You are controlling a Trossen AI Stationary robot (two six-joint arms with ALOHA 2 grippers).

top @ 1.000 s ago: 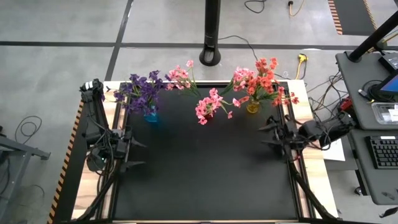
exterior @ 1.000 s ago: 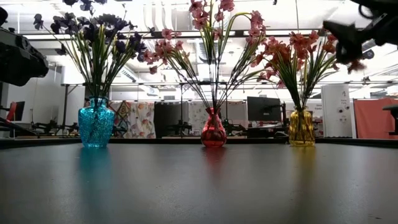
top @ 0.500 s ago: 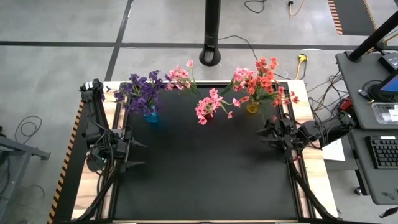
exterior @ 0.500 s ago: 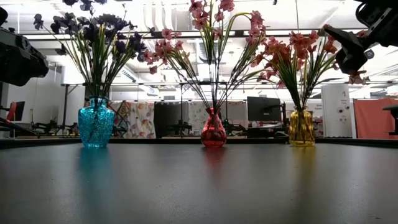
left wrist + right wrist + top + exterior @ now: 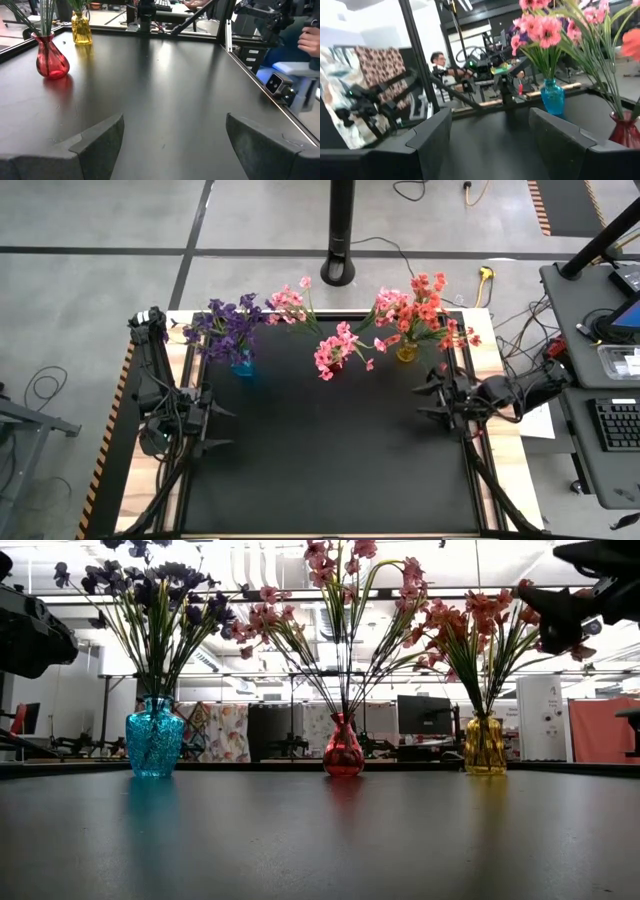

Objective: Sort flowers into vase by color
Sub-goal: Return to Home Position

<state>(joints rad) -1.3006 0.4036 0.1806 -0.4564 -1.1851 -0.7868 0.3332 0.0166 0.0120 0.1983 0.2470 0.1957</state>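
Observation:
Three vases stand near the table's far edge. A blue vase (image 5: 243,366) (image 5: 155,737) holds purple flowers (image 5: 228,328). A red vase (image 5: 343,747) (image 5: 51,61) holds pink flowers (image 5: 335,346). A yellow vase (image 5: 406,353) (image 5: 485,744) holds orange-red flowers (image 5: 420,310); stems stand in the vase necks. My left gripper (image 5: 215,428) (image 5: 172,145) hangs open over the left edge. My right gripper (image 5: 428,400) (image 5: 490,135) is open at the right edge, in the air just on the near side of the orange-red flowers, high in the low view (image 5: 548,615).
The black table top (image 5: 330,450) lies bare on the near side of the vases. A black pole base (image 5: 338,275) stands beyond the far edge. A desk with a keyboard (image 5: 618,425) is to the right. People show in the room (image 5: 440,60) (image 5: 310,40).
My right gripper has turned a little at its wrist while staying by the right edge near the orange-red flowers; it remains open. The vases and flowers have not moved.

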